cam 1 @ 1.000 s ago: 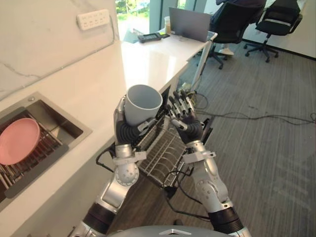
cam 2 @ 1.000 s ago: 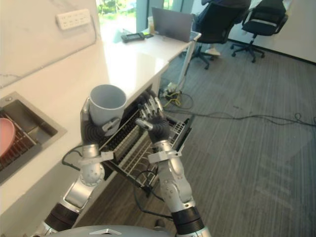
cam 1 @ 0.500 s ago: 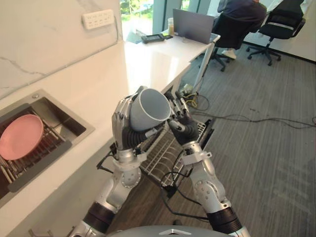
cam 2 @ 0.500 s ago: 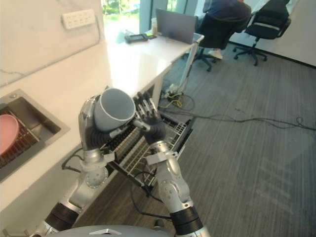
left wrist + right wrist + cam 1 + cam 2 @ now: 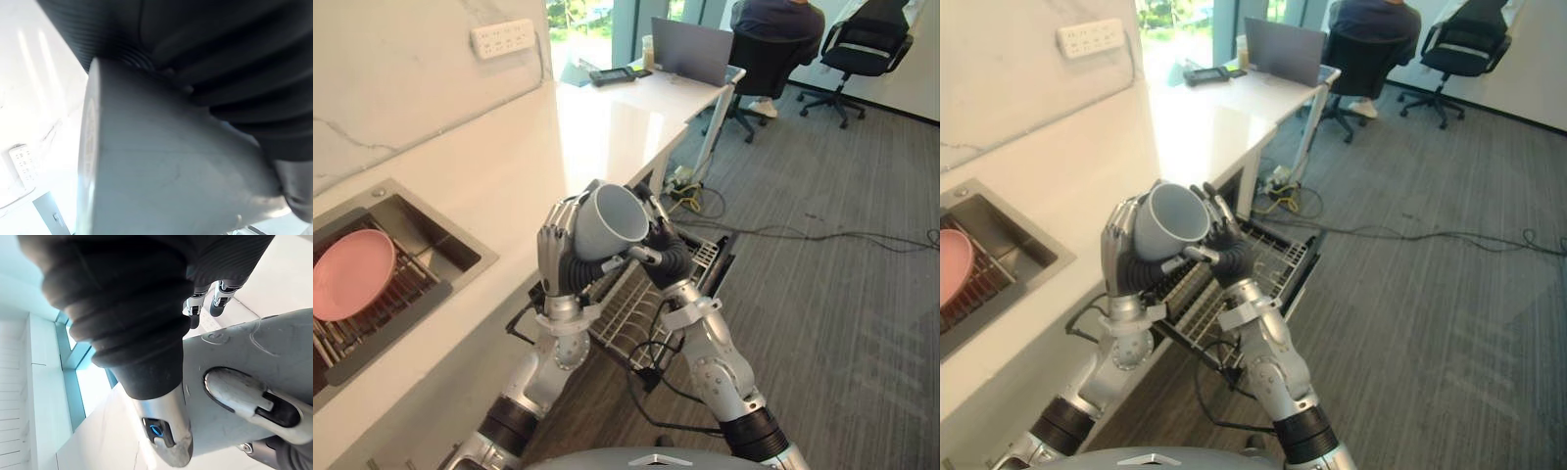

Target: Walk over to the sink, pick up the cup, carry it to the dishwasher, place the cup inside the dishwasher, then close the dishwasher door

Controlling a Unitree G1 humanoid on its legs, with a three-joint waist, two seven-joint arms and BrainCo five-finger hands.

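A grey cup (image 5: pixel 612 217) is held tilted, mouth toward me and to the right, above the pulled-out dishwasher rack (image 5: pixel 631 308). My left hand (image 5: pixel 558 257) is curled round its body from the left. My right hand (image 5: pixel 668 262) is open against it from the right. The thumb (image 5: pixel 244 394) lies on the cup's wall (image 5: pixel 254 347) and the fingers (image 5: pixel 217 303) reach past its far side. The cup's side and base (image 5: pixel 161 176) show close up in the left wrist view. The open dishwasher door (image 5: pixel 722 259) lies below the rack.
A sink (image 5: pixel 460 257) in the white counter (image 5: pixel 509 157) at my left holds a pink plate (image 5: pixel 352 274) on a rack. Farther off stand a desk with a laptop (image 5: pixel 690 49), office chairs (image 5: pixel 862 44) and a seated person (image 5: pixel 773 20). Cables (image 5: pixel 803 235) cross the carpet.
The cup has tipped from upright to tilted. My right hand moved from beside it to rest, still open, against its right side.
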